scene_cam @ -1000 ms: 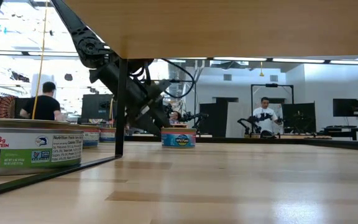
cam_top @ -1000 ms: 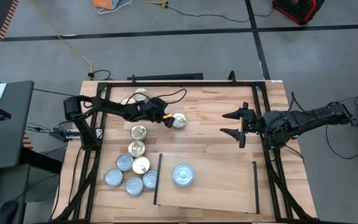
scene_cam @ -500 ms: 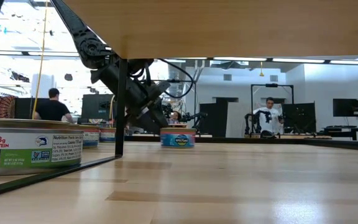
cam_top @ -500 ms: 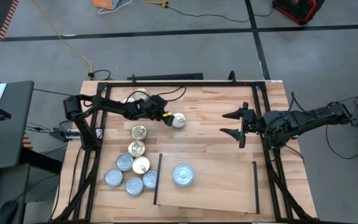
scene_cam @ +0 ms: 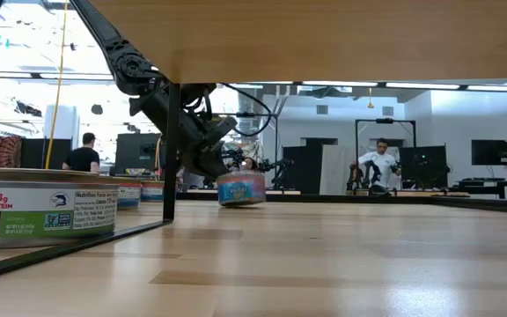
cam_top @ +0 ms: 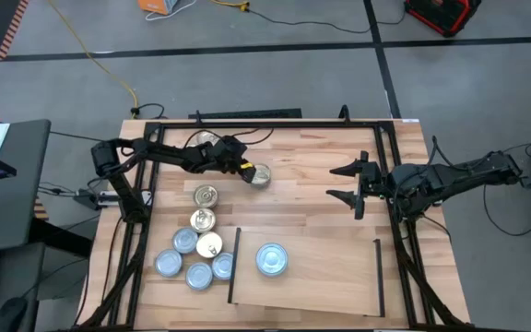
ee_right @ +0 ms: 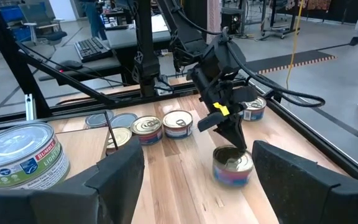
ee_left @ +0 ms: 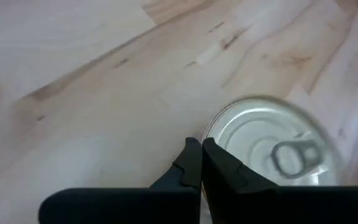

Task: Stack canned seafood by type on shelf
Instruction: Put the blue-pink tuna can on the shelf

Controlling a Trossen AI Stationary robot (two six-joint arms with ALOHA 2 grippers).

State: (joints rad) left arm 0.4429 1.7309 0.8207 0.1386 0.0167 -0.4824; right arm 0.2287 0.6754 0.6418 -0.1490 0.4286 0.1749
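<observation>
My left gripper (cam_top: pixel 248 171) is shut, its tips down at a gold-lidded pull-tab tin (cam_top: pixel 260 175) on the plank tabletop, beyond the shelf. That tin (scene_cam: pixel 241 187) looks tipped in the low view. The shelf (cam_top: pixel 321 272) is a pale board with a black strip (cam_top: pixel 234 267) at each short side. One silvery-blue tin (cam_top: pixel 272 259) stands on it. Gold tins (cam_top: pixel 206 195) and silvery-blue tins (cam_top: pixel 184 241) sit on the table left of the shelf. My right gripper (cam_top: pixel 344 182) is open and waits over the table's right side. My left gripper meets the tin with its shut fingertips (ee_left: pixel 202 149) at the lid's rim (ee_left: pixel 209 132), on the side away from the pull-tab (ee_left: pixel 297 155). The fingers (ee_right: pixel 234 140) slant down onto it from above and from the table's left. The tin sits on the table, slightly tipped.
More tins (cam_top: pixel 201 143) lie behind the left arm near the far edge. A black frame (cam_top: pixel 247 124) runs round the table. A large tin (scene_cam: pixel 42 211) stands close to the low camera. People show in the room beyond (scene_cam: pixel 381 163).
My left gripper, now shut, has drawn back a little toward the table's left and far edge. The gold tin has slid with it the same way and now looks tipped, where it stood flat before. The right arm has kept still.
</observation>
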